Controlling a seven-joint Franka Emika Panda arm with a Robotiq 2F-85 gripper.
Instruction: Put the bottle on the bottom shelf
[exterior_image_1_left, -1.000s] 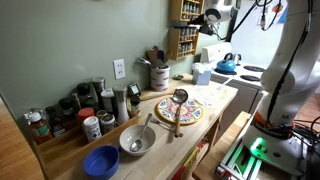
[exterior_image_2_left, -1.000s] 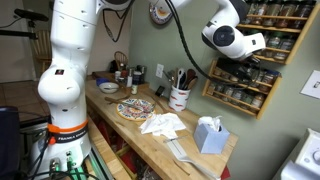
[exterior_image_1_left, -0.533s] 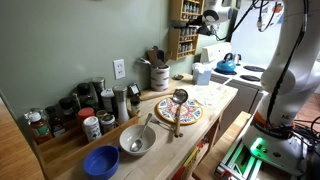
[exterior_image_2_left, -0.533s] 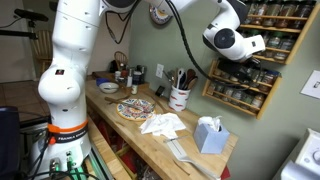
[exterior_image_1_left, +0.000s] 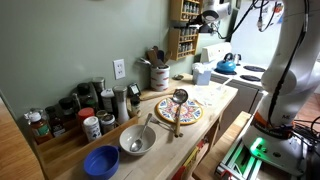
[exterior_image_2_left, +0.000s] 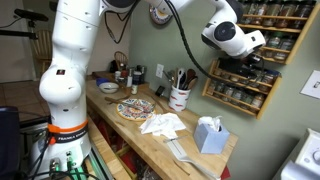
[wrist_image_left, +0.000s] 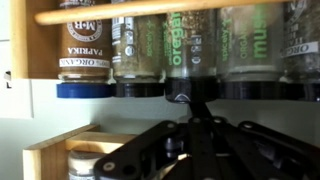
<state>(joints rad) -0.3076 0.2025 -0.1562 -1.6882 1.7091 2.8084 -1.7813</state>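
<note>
The wooden spice rack hangs on the wall in both exterior views (exterior_image_1_left: 183, 35) (exterior_image_2_left: 262, 78). Its bottom shelf (exterior_image_2_left: 238, 99) holds small dark-capped jars. My gripper (exterior_image_2_left: 243, 66) points into the rack at a tier above the bottom shelf. The wrist view is upside down and shows a row of jars. My gripper (wrist_image_left: 185, 104) has its fingers drawn together, tips right at the dark cap of an oregano bottle (wrist_image_left: 187, 45). The fingers do not grip that cap. A paprika jar (wrist_image_left: 84, 40) stands in the same row.
On the wooden counter (exterior_image_1_left: 225, 95) stand a utensil crock (exterior_image_1_left: 159, 76), a patterned plate (exterior_image_1_left: 178, 110) with a ladle, a white bowl (exterior_image_1_left: 137, 140) and a blue bowl (exterior_image_1_left: 101, 160). A tissue box (exterior_image_2_left: 208, 134) and white cloth (exterior_image_2_left: 163, 124) lie below the rack.
The arm's wrist has crept slightly downward at the rack. Nothing else has moved.
</note>
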